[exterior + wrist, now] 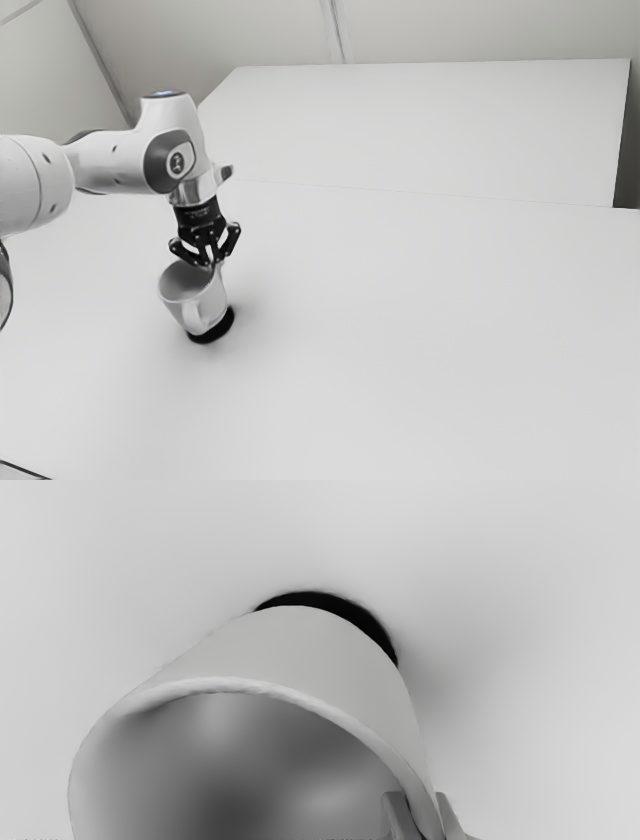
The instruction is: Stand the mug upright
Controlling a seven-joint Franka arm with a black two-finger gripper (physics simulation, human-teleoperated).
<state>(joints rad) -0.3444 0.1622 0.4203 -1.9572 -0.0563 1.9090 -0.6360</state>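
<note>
With its jaws pinching the wall of the tilted mug [203,301], the gripper [212,265] should level the base gently against the table [420,330] before releasing.

And here's the mug [300,645], smooth like ceramic, softly satin (its rim [230,685] looks faintly rough!); now the arm [105,162], smooth plastic-looking shell, shiny metallic collar [197,187], above a smooth, matt tabletop [400,330].

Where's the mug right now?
On the exterior view's left, the mug is tilted just below the gripper, over the table. In the wrist view, its rim is pinched between the fingers.
</note>
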